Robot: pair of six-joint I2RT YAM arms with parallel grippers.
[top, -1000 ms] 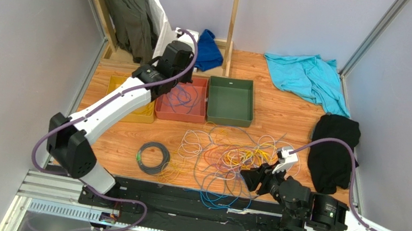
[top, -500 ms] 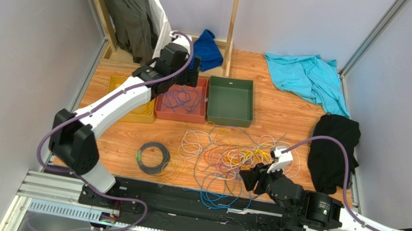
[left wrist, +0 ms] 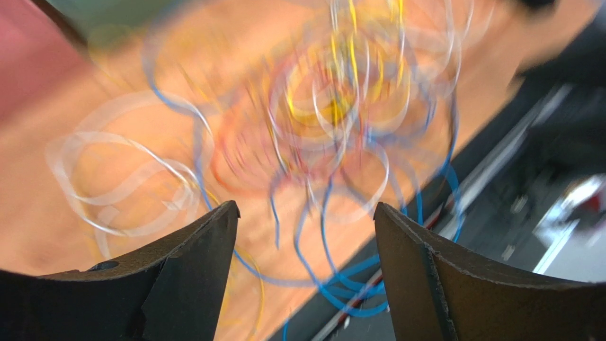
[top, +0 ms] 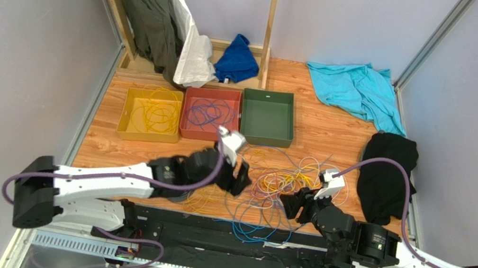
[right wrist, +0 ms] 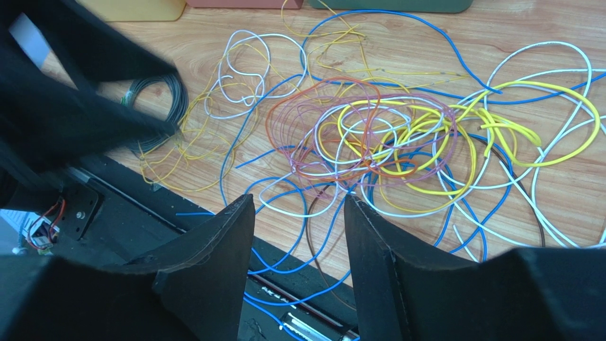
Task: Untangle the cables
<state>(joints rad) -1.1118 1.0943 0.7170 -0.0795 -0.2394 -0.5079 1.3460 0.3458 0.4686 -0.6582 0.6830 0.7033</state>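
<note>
Cables lie in a loose yellow, blue, white and orange tangle on the wooden bench, lower centre of the top view. Left gripper hangs over the tangle's left edge, jaws spread and empty. Right gripper sits at its lower right, jaws parted, grasping nothing.

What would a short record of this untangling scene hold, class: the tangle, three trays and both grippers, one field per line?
tangle: cables, yellow, blue, white and orange, looped together on the wooden table
yellow tray: holds yellow cables
red tray: holds blue cables
green tray: right of the red tray
left gripper: open, above the tangle, holding nothing
right gripper: open, at the tangle's near right edge, holding nothing
</note>
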